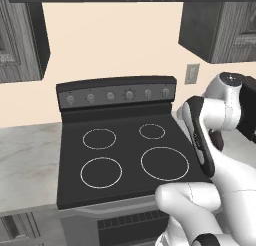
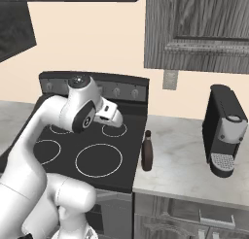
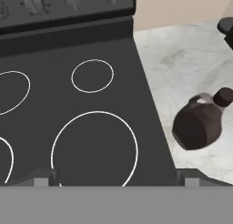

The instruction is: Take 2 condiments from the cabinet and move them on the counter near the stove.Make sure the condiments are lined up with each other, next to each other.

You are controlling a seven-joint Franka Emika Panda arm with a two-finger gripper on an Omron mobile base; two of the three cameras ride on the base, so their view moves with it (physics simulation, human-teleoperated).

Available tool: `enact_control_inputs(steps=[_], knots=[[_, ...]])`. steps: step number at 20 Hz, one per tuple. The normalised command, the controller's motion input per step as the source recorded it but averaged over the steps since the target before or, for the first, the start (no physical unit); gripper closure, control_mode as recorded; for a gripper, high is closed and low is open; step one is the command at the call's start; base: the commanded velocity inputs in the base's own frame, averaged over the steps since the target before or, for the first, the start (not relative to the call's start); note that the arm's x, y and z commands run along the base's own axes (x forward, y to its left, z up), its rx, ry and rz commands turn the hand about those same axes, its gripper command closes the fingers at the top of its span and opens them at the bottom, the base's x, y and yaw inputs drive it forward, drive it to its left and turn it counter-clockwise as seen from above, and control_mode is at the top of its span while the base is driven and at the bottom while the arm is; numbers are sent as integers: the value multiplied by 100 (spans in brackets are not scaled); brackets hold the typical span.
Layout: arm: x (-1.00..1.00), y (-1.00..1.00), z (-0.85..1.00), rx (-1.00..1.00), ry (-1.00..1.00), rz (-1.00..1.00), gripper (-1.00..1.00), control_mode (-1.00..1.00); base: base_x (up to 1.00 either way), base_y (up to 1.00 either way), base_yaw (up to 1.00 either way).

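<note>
In the left base view, the black range with a flat glass top (image 1: pixel 122 155) carries four white ring burners and a row of grey knobs on its raised back panel. Light grey-white marbled stone worktop (image 1: pixel 27 160) lies at its nine o'clock side, and grey wood-grain wall cabinets (image 1: pixel 225 27) hang at the upper corners against a cream wall. The white arm with dark joints (image 1: pixel 215 135) folds up at four o'clock.

In the right base view, the dark brown bottle with a narrow neck and dark cap (image 2: pixel 147 151) stands upright, its long axis vertical, cap at twelve o'clock. It rests on the marbled worktop just beside the range's right edge. A black coffee machine (image 2: pixel 224 131) stands well apart at its three o'clock, under a raised-panel cabinet door. A pale wall outlet (image 2: pixel 169 79) sits above the counter.

In the hand view, the two-finger gripper (image 3: pixel 116 178) hovers over the glass top, its two tips set wide apart with nothing between them. The bottle appears from above at three o'clock, squat-bellied, glossy brown, its cap toward two o'clock, standing on marble just off the range's edge.
</note>
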Motion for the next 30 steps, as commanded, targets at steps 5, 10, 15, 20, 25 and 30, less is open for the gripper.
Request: enact_control_inputs(steps=[5,10,15,20,25,30], knots=[[1,29,0,-7,12,-9,-100,-100,0,0,0],[-8,2,5,-2,1,-4,-100,-100,0,0,0],[-20,0,21,-1,-5,0,-100,-100,0,0,0],[-54,0,28,-1,-20,3,-100,-100,0,0,0],[-57,0,22,0,-20,2,-100,-100,0,0,0],[0,0,0,0,0,0,-100,100,-78,-30,4]])
